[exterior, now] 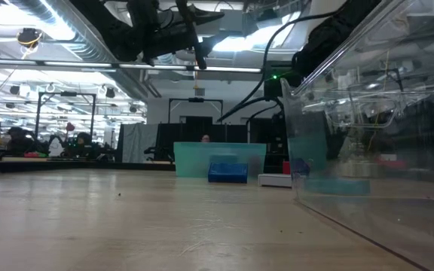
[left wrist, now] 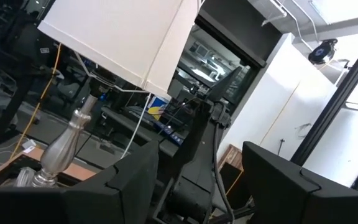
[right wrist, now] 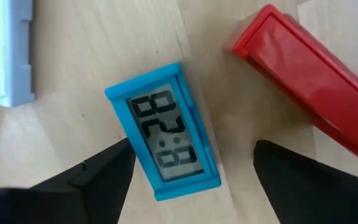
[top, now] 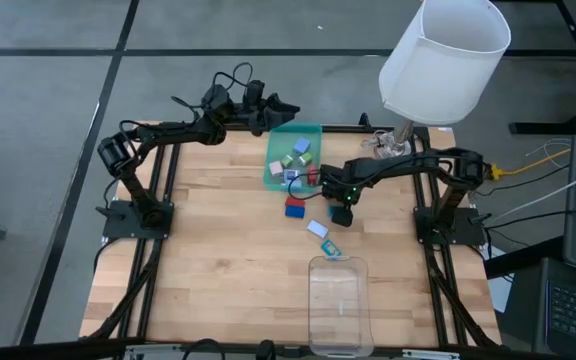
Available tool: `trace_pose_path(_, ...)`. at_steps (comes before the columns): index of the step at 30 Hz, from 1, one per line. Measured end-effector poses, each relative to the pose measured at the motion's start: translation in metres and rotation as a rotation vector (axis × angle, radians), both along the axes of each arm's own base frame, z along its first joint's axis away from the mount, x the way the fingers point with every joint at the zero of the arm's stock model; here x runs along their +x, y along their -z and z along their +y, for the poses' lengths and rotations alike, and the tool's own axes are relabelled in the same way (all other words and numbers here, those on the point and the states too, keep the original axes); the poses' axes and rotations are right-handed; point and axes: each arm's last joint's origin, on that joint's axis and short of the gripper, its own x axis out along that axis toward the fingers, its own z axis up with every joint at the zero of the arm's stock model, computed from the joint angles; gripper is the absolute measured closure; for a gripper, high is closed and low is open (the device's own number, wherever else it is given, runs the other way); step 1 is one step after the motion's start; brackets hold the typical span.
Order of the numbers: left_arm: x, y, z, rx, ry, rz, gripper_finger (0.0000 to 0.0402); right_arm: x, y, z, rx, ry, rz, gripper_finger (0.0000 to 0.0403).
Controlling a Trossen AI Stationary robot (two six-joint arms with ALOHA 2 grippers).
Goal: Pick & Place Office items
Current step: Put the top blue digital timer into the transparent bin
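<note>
**Wide jaws over a crooked clock, with a red neighbour close by**

The right gripper (right wrist: 191, 171) hangs low over the wooden surface (top: 218, 250), its jaws spread wide and empty, straddling a small blue digital clock (right wrist: 169, 127) that lies flat, face up. The clock sits skewed between the jaws rather than square to them, so a closing pinch could catch its corners, spin it or squirt it out sideways. A red block (right wrist: 309, 81) lies just beside the clock; a drift that way could nudge it or trap it in the same grasp. A pale blue piece (right wrist: 5, 50) lies on the other side, nearer the clear plastic tray (top: 338, 300).

Most office items remain in the green tray (top: 313, 130), a few scattered between the two trays. The left gripper (top: 268, 105) waits raised beyond the green tray, jaws part open, holding nothing visible.
</note>
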Motion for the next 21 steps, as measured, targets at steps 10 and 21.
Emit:
trace_pose_path(10, 0.000, 0.000, 0.000, 0.000, 0.002, 0.002, 0.0179, 0.002, 0.002, -0.002, -0.036, 0.027, -0.006, 0.0180)
trace_pose_path(21, 0.002, 0.000, -0.002, -0.033, 0.018, 0.003, 0.0187, 0.031, -0.025, -0.005, 0.096, 0.182, -0.133, 0.0251)
